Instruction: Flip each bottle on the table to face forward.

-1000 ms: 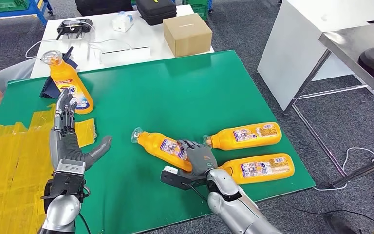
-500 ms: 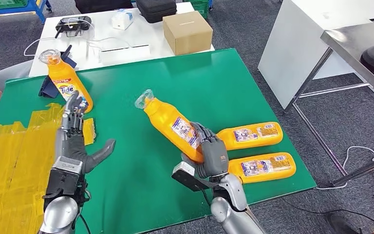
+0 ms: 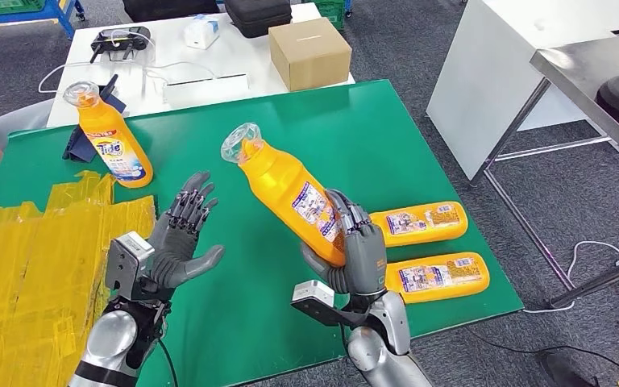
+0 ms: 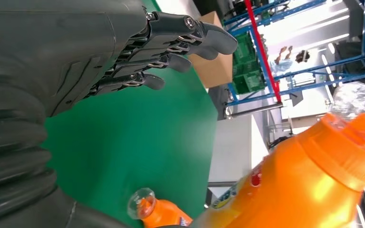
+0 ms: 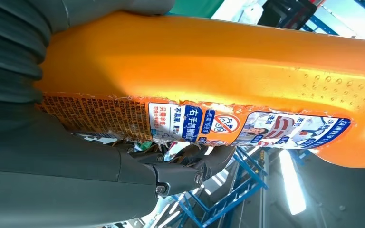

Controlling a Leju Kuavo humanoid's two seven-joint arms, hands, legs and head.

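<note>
Bottles, four of them, all orange with clear caps, on or over the green tabletop (image 3: 306,137).

Right robot hand (image 3: 355,254) grips one bottle (image 3: 290,192) around its lower body and holds it up off the tabletop, tilted, cap end pointing up and away toward the far left. Printed label faces up and to the right, partly under the fingers (image 3: 346,218). Right wrist view: same bottle (image 5: 218,71) close up, label with small print visible, dark fingers (image 5: 190,166) wrapped beneath it.

Left robot hand (image 3: 181,238) is raised over the tabletop near its front left, empty, fingers spread and pointing up, palm turned toward the lifted bottle. Not touching it. Left wrist view: fingers (image 4: 171,40) apart over green surface, with the lifted bottle's neck (image 4: 332,161) close by.

Two bottles lie flat on their sides near the right front edge, one behind the other, labels up: far one (image 3: 419,223), near one (image 3: 438,276). The far one's cap end is hidden behind the right robot hand.

Fourth bottle (image 3: 111,137) is at the back left, label with blue lettering showing, next to a dark blue cloth (image 3: 76,145).

Yellow tape patch (image 3: 32,258) covers the left front of the tabletop.

Cardboard box (image 3: 310,52) sits on a white table (image 3: 234,52) behind.
</note>
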